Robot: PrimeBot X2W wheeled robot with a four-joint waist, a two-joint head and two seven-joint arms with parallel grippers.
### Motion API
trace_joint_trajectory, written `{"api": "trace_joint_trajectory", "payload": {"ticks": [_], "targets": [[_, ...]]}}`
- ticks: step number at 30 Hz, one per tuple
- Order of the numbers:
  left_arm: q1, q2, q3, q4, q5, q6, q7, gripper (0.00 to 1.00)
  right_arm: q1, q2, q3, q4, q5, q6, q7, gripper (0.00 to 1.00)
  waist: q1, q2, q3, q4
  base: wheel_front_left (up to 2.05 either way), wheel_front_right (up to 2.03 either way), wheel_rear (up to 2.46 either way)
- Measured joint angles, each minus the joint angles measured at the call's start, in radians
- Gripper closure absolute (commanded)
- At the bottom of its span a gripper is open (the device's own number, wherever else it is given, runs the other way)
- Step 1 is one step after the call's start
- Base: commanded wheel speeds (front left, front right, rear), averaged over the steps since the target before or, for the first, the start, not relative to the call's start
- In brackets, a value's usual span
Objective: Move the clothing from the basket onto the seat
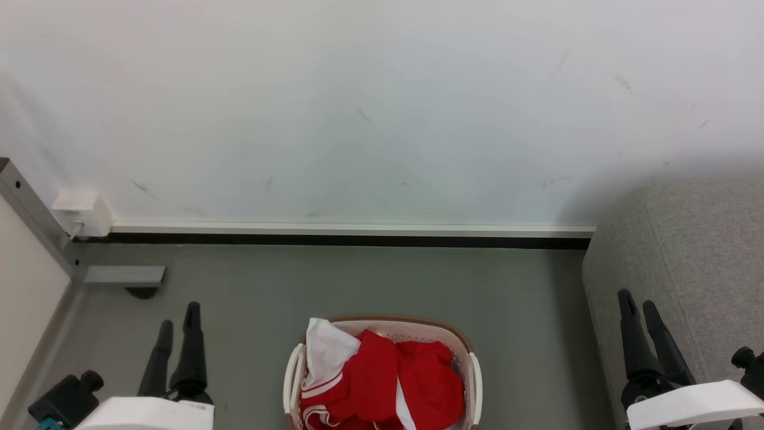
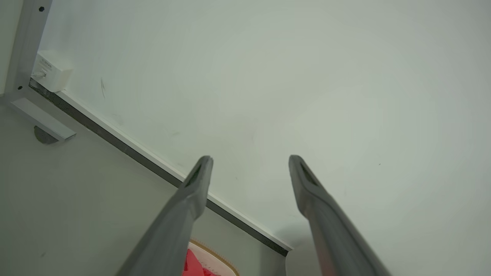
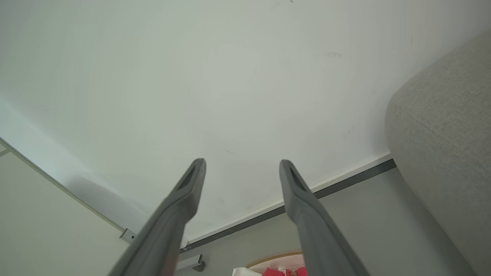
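The basket (image 1: 412, 329) sits on the grey floor (image 1: 268, 286), just short of the white wall (image 1: 382, 119). The clothing (image 1: 382, 382) is piled inside it: red folds with thin white stripes, and a white panel pushed up against the basket's left rim. All the clothing in view lies in the basket.

Left of the basket and well apart from it, the left gripper (image 1: 179, 316) hovers over the floor. Its two dark fingers are spread wide with nothing between them, and they point toward the wall behind the basket.

Right of the basket, the right gripper (image 1: 635, 300) matches it, fingers wide and empty. It stands in front of the seat (image 1: 686, 251); whether it touches the fabric, I cannot tell.

The seat, grey woven with a rounded corner, stands well to the basket's right and backs onto the wall.

Far left of the basket, a small white box (image 1: 83, 212) sits on the wall at the skirting, beside a grey metal post (image 1: 36, 221).
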Motion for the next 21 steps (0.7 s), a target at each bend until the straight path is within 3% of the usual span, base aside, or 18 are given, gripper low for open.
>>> {"api": "trace_joint_trajectory", "payload": {"ticks": [21], "targets": [[0.01,0.01,-0.029,0.006,0.271,0.052,-0.054,0.0,0.0,-0.025,0.027,0.025,-0.262,0.0,-0.055,0.0,0.0,0.0,-0.009,-0.001,0.0,0.0,0.0]]}}
